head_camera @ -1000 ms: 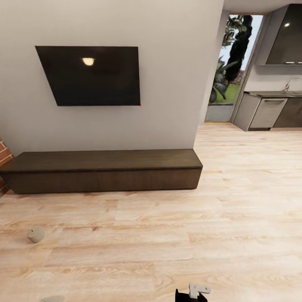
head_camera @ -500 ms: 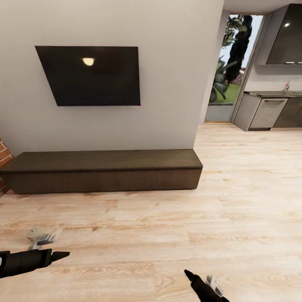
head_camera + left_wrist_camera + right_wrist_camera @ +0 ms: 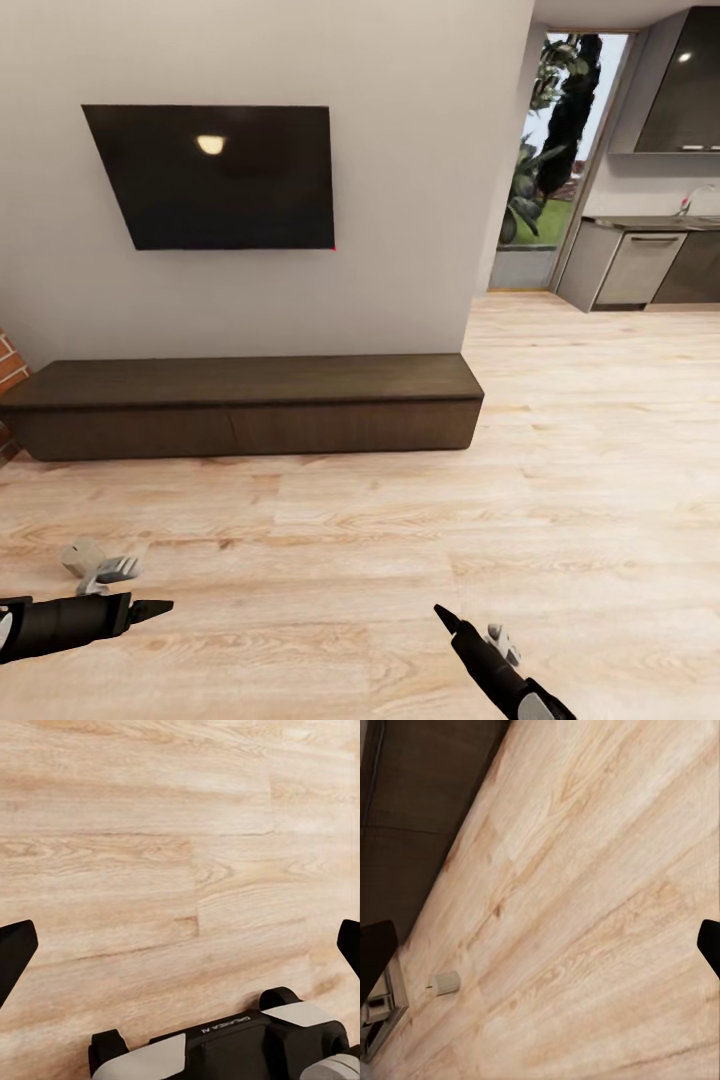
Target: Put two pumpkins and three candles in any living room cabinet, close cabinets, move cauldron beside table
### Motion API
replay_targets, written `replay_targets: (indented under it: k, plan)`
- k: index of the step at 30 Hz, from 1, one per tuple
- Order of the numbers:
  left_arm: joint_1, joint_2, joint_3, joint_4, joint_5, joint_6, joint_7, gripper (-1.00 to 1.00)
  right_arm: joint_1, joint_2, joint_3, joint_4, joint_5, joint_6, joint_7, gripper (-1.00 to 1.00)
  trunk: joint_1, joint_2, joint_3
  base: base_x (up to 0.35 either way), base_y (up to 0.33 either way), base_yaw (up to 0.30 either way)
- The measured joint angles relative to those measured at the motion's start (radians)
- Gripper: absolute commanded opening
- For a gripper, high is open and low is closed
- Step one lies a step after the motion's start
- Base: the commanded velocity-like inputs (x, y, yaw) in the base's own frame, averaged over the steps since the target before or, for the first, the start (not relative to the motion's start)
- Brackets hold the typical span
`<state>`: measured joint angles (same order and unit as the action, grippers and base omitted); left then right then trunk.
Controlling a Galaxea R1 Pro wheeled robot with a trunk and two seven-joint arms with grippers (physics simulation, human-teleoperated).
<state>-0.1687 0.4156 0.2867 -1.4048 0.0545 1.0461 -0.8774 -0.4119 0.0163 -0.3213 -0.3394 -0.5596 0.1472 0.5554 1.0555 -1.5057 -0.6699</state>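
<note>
Head view: a long, low, dark brown cabinet stands against the wall under a wall-mounted television, its drawer fronts shut. A short off-white candle lies on the wooden floor well in front of the cabinet's left end, near the left gripper; it also appears in the right wrist view, tipped on its side. The candle looks light, rigid and smooth, likely to roll, and is probably best pinched across its round body. In its wrist view the left gripper's fingers stand wide apart over bare floor; the right gripper is likewise spread and empty.
</note>
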Motion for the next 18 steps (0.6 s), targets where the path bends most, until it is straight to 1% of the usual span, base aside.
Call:
replay_targets:
  k: [2,7,9,10,11,12,14,15,16,18]
  plan:
    - [0.000,-0.005,-0.002,0.001,0.000,0.001,-0.001,1.00,0.000,0.000,0.000,-0.007,-0.001,0.000,0.001,1.00,0.008,-0.014,-0.006,0.000,0.000,0.000]
    - [0.000,-0.048,-0.029,0.014,0.000,0.001,0.000,1.00,0.000,0.002,0.000,-0.027,-0.002,0.000,0.013,1.00,0.027,-0.049,-0.022,0.000,0.000,0.000]
    - [0.000,-0.054,-0.034,0.018,-0.002,0.001,0.000,1.00,0.000,0.003,0.000,-0.030,-0.004,0.000,0.030,1.00,0.035,-0.063,-0.028,0.000,0.000,0.000]
    - [0.000,-0.056,-0.036,0.022,-0.003,0.001,0.000,1.00,-0.001,0.003,-0.001,-0.032,-0.014,0.000,0.039,1.00,0.038,-0.070,-0.031,0.000,0.000,0.000]
    - [0.000,-0.057,-0.037,0.025,-0.004,0.001,0.000,1.00,-0.001,0.004,0.000,-0.032,-0.041,-0.001,0.042,1.00,0.042,-0.077,-0.034,0.000,0.000,0.000]
    - [0.000,-0.057,-0.037,0.027,-0.004,0.001,0.000,1.00,-0.001,0.005,0.000,-0.032,-0.057,-0.002,0.043,1.00,0.046,-0.084,-0.038,0.000,0.000,0.000]
    - [0.000,-0.060,-0.038,0.030,-0.004,0.001,0.000,1.00,-0.003,0.011,0.001,-0.034,-0.128,-0.006,0.045,1.00,0.054,-0.098,-0.044,0.000,0.000,0.000]
    - [0.000,-0.064,-0.044,0.031,-0.004,0.001,0.001,1.00,-0.008,0.013,0.001,-0.035,-0.156,-0.008,0.045,1.00,0.058,-0.105,-0.047,0.000,0.000,0.000]
    - [0.000,-0.071,-0.057,0.032,-0.004,0.001,0.003,1.00,-0.022,0.019,0.002,-0.039,-0.175,-0.009,0.043,1.00,0.061,-0.112,-0.050,0.000,0.000,0.000]
    - [0.000,-0.088,-0.091,0.033,-0.004,0.001,0.006,1.00,-0.069,0.037,0.002,-0.039,-0.195,-0.013,0.035,1.00,0.069,-0.126,-0.056,0.000,0.000,0.000]
